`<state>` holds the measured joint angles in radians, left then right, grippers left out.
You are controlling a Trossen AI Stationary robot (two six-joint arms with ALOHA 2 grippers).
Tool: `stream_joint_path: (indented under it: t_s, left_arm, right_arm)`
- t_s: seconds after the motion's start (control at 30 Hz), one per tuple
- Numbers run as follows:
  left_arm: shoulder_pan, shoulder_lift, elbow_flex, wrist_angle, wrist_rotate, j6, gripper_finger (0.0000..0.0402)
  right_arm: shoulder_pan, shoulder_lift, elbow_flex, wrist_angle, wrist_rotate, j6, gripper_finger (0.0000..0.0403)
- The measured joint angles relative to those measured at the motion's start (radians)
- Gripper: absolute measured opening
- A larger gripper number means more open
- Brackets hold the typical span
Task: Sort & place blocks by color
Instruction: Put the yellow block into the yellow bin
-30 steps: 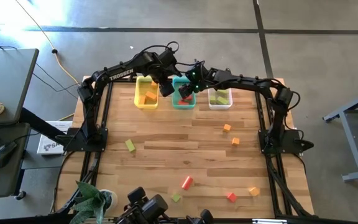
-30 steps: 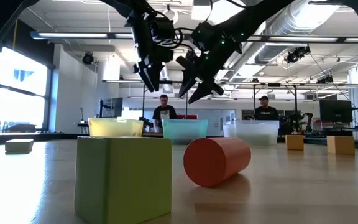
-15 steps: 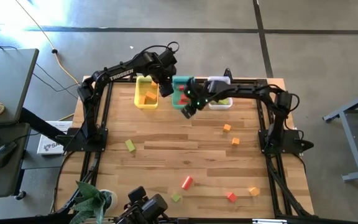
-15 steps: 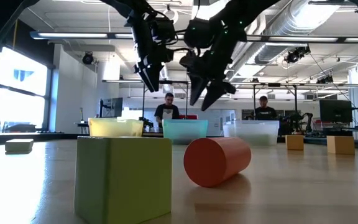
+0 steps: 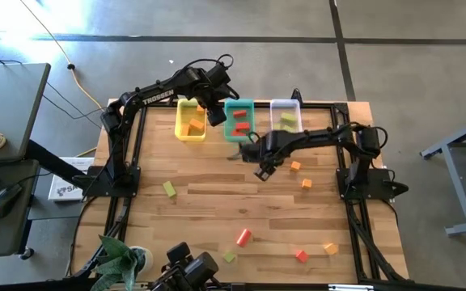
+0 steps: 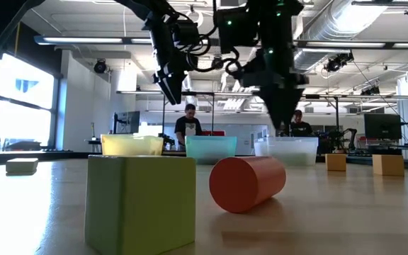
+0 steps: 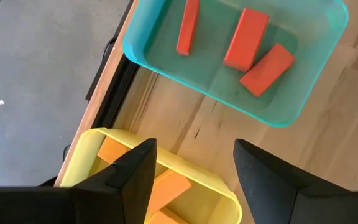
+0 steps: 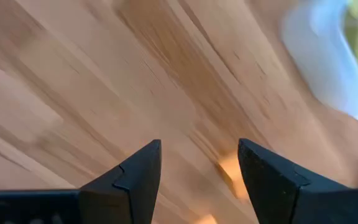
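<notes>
Three bins stand at the far edge. The yellow bin point(image 5: 190, 121) holds orange blocks, the teal bin point(image 5: 239, 120) three red blocks point(image 7: 247, 40), the clear bin point(image 5: 285, 117) green ones. Loose blocks lie on the table: orange point(image 5: 295, 166) point(image 5: 306, 183) point(image 5: 330, 248), a red cylinder point(image 5: 243, 237), a red cube point(image 5: 300, 255), green point(image 5: 169, 188) point(image 5: 229, 257). My left gripper point(image 5: 214, 115) point(image 7: 194, 149) hangs open and empty above the gap between the yellow and teal bins. My right gripper point(image 5: 261, 171) point(image 8: 199, 149) is open and empty above bare wood, left of the nearest orange block point(image 8: 229, 171).
The low view shows a green cube point(image 6: 142, 202) and the red cylinder point(image 6: 248, 183) close to the camera, with people standing in the room behind the bins. The middle of the wooden table point(image 5: 217, 202) is bare between the scattered blocks.
My right gripper has swung away from above the teal bin toward the table's near edge and somewhat to the right, and come lower, ending over the wood beside an orange block. Its fingers stay apart. The left arm has kept still.
</notes>
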<state>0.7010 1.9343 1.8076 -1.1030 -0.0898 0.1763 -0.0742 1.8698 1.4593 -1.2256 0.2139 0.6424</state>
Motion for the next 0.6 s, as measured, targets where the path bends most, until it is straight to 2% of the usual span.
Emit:
stream_joint_path:
  t_s: [0.23, 0.4, 0.6]
  left_arm:
    - [-0.001, 0.0, 0.0, 0.0, 0.0, -0.016, 0.0202]
    - [-0.002, 0.0, 0.0, 0.0, 0.0, -0.019, 0.0202]
    - [-0.003, 0.001, 0.0, 0.0, 0.0, -0.025, 0.0202]
  right_arm:
    - [0.117, 0.0, -0.002, -0.213, 0.174, 0.116, 0.02]
    - [0.157, 0.0, -0.002, -0.352, 0.301, 0.217, 0.02]
    - [0.159, -0.085, -0.102, -0.333, 0.305, 0.26, 0.02]
